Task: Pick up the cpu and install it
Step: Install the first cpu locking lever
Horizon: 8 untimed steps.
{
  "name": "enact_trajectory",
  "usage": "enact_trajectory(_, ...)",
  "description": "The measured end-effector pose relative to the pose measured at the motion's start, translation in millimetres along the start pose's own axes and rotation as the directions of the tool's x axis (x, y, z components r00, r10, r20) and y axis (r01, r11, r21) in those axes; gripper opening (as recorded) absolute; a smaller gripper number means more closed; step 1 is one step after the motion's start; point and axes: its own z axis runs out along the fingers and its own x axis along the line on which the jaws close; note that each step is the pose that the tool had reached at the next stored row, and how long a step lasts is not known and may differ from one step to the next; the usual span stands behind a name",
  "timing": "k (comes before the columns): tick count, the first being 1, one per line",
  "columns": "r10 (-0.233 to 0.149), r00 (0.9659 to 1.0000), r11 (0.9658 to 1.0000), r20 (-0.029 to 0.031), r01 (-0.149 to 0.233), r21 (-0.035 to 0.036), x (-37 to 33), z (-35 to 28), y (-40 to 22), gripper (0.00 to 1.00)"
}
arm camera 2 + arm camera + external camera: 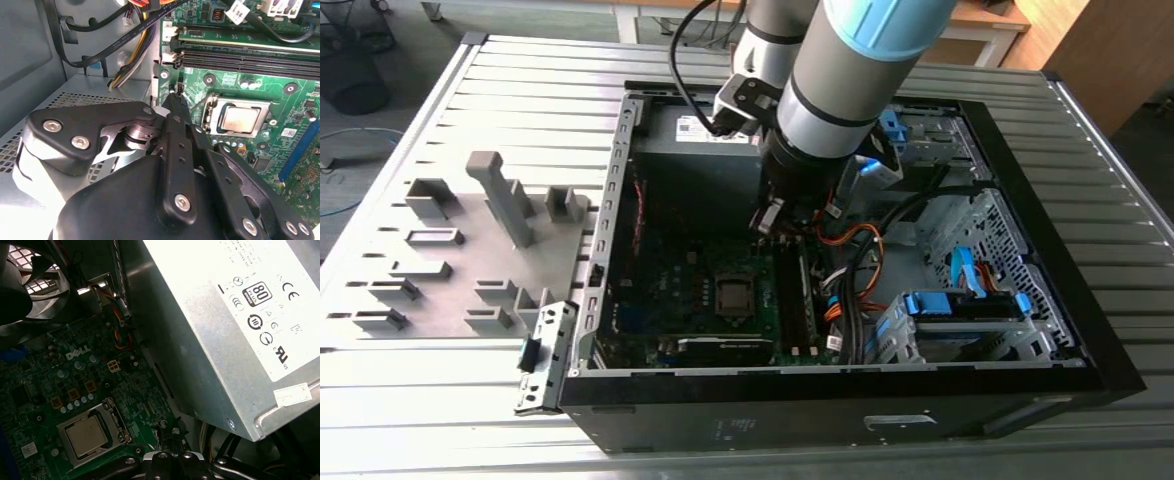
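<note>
Silver-grey and square, the cpu (241, 119) lies flat in its socket (215, 122) on the green motherboard (280, 75), framed by a dark metal bracket. Its top is pale, a little dull, with a faint warm tint in both wrist views, and nothing rests on it. In the first wrist view the same chip (87, 435) sits level inside the frame, its edges parallel to the socket walls, with small brown and silver components on the board beyond it.

Seen from the exterior view, the socket (735, 293) lies near the middle of the open computer case (1067, 370), and my arm (847, 80) comes down into the case from the far side, leaning steeply, with my gripper (771, 222) low over the board just beyond the socket. In the second wrist view my gripper (176, 102) hangs beside the socket, apart from the chip; my black fingers (175, 130) come together to one narrow tip with no gap that I can see and nothing held between them. That tip points at the board between the socket's corner and the memory slots (250, 57). The silver power supply (225, 315) stands close by my wrist in the first wrist view.
</note>
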Motion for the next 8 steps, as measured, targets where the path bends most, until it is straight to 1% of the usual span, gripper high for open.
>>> enact_trajectory(8,0.0,1.0,1.0,-0.0005,0.0,0.0002,0.2,1.6,-0.2,0.11)
